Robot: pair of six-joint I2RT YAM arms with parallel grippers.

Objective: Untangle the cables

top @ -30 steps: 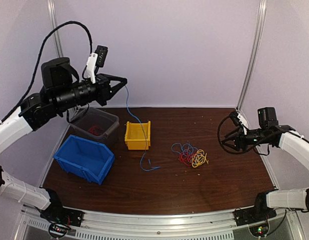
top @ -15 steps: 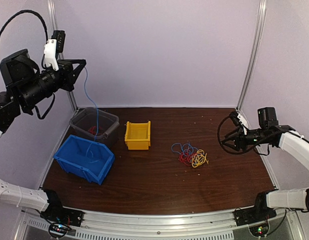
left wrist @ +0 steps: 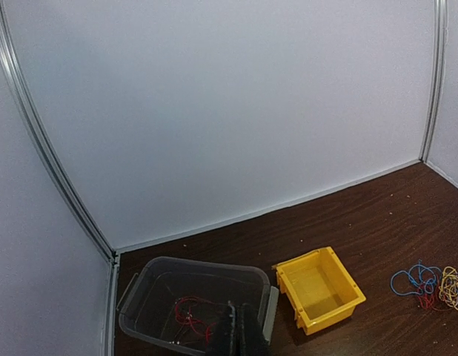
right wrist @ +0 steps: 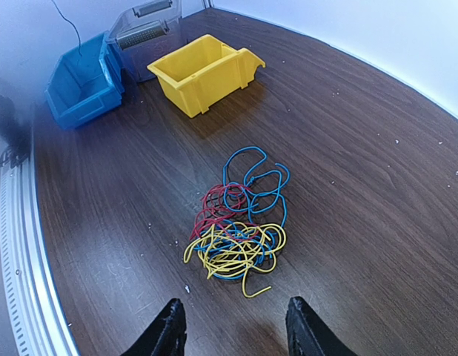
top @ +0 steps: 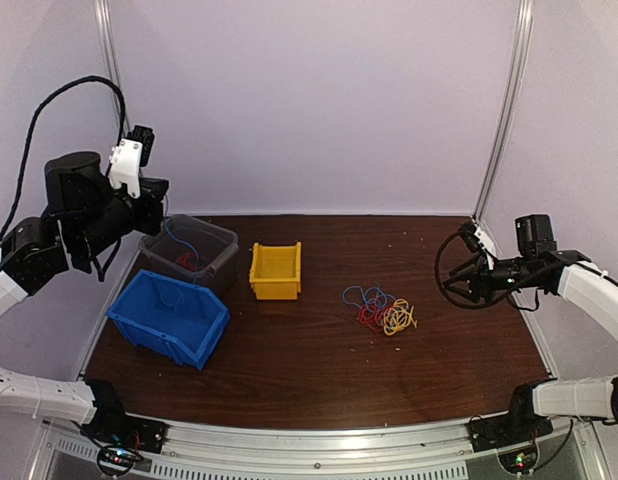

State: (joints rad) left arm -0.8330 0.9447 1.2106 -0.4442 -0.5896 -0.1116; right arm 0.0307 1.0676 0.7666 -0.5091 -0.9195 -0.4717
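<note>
In the top view, the left gripper (top: pixel 159 212) hangs above the clear grey bin (top: pixel 221 236). Its jaws are pressed together on a thin blue cable (top: pixel 181 236) that trails downward. I cannot tell whether the tail ends in the grey bin or in the blue bin (top: pixel 169 330) beside it. Let go here, the strand could drop onto the red cable (top: pixel 189 262) and mix the colours.

The tangled cables (top: pixel 381 312) lie on the table (top: pixel 319 385), right of the yellow bin (top: pixel 276 288). The right gripper (top: pixel 459 283) waits near them, jaws apart and empty.

In the left wrist view, the closed fingers (left wrist: pixel 233 337) sit over the grey bin's near wall. The blue strand is too thin to make out, so a slip could pass unseen.

In the right wrist view, yellow, red and blue loops interlace. A careless pinch could catch several at once and drag or tighten the knot.
</note>
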